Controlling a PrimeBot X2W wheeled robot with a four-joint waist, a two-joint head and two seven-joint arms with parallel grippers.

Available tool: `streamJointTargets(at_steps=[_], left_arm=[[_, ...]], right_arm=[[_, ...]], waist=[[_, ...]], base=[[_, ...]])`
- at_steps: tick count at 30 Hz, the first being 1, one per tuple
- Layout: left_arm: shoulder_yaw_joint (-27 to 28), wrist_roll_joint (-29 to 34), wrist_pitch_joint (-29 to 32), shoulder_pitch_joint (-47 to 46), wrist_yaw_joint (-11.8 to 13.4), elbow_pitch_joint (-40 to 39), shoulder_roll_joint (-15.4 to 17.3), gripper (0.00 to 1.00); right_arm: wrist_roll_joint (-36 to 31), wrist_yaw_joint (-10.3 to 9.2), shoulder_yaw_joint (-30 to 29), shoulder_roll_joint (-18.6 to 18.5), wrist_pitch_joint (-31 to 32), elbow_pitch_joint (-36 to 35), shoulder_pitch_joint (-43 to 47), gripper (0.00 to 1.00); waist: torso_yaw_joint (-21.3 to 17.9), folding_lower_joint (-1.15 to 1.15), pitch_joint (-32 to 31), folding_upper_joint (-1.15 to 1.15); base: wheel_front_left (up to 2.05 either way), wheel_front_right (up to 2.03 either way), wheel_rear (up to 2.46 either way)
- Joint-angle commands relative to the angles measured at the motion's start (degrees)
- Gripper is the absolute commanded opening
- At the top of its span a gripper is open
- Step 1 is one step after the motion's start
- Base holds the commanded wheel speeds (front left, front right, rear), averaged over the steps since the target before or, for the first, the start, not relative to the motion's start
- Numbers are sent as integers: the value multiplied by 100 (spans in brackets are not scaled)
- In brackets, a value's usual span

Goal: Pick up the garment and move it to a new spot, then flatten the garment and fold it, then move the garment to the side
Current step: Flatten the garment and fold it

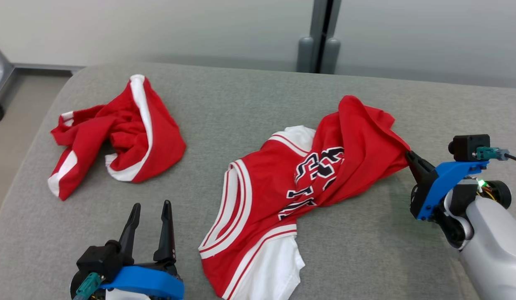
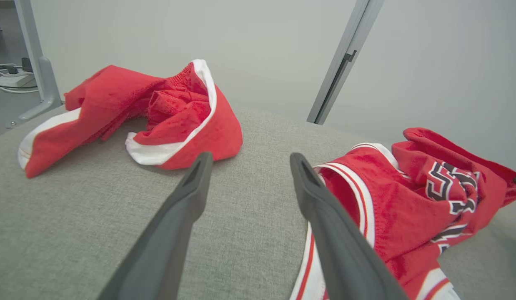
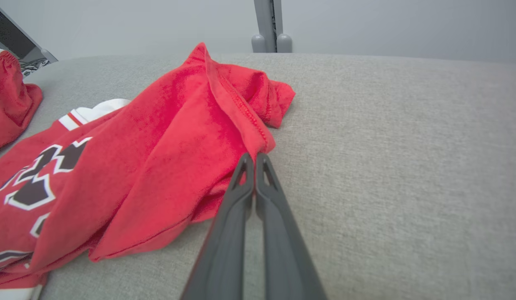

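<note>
Soft red mesh on coarse grey weave

Jersey (image 1: 283, 191) in matt knit cloth with a fine mesh texture, smoother white trim and flat printed lettering; same matt mesh on the shorts (image 1: 129, 137). Cushion (image 1: 241, 96) in rough, matt woven fabric. Fingers (image 2: 185, 208) of the left gripper (image 1: 151, 205) in smooth, matt dark plastic; wrist bracket (image 1: 445, 179) in blue plastic, slight sheen; forearm (image 1: 495, 250) a pale, glossy shell.

black lettering (image 1: 320, 166) on the red jersey (image 1: 258, 200) is too crumpled to read.
</note>
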Motion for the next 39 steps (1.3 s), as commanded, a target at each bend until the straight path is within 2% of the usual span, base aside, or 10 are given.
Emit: streamJointTargets(at_steps=[1,5,10,15,19,26,27,28,29,39], left_arm=[[46,32,-15,66,-16,-10,-3,100],[96,46,-16,169,-16,-41,-4,100],[126,54,-15,232,-15,-84,-5,100],[118,61,-15,244,-15,-95,-2,100],[90,67,-15,195,-15,-109,-4,100],[83,93,-15,78,-16,-119,-3,100],[77,99,-16,69,-16,-114,-4,100],[79,105,-15,65,-16,-105,-3,100],[90,111,-15,66,-16,-96,-3,100],[175,254,-15,200,-16,-66,34,100]], right_arm=[[88,2,35,-151,213,-287,174,0],[88,2,36,-524,1004,-1223,582,0],[175,1,-57,-1115,2609,-2717,1404,0],[227,1,-672,-1560,4163,-3902,2386,0],[28,1,-1332,-1620,5281,-4578,3090,0],[-495,1,-2006,-992,6213,-5278,3870,0],[-590,1,-2064,-908,6240,-5290,3933,17],[-688,1,-2106,-842,6221,-5321,3968,69],[-768,1,-2163,-765,6164,-5357,3965,100],[-1050,1,-2532,-247,5101,-6259,3489,100]], waist=[[-183,0,-143,0],[-406,0,-253,0],[-599,0,-332,0],[-668,0,-341,0],[-668,0,-291,0],[-657,0,-123,0],[-658,0,-111,0],[-661,0,-106,0],[-670,0,-106,0],[-855,0,-344,0]], base=[[0,0,0],[0,0,0],[0,0,0],[0,0,0],[0,0,0],[0,0,0],[0,0,0],[0,0,0],[0,0,0],[0,0,0]])
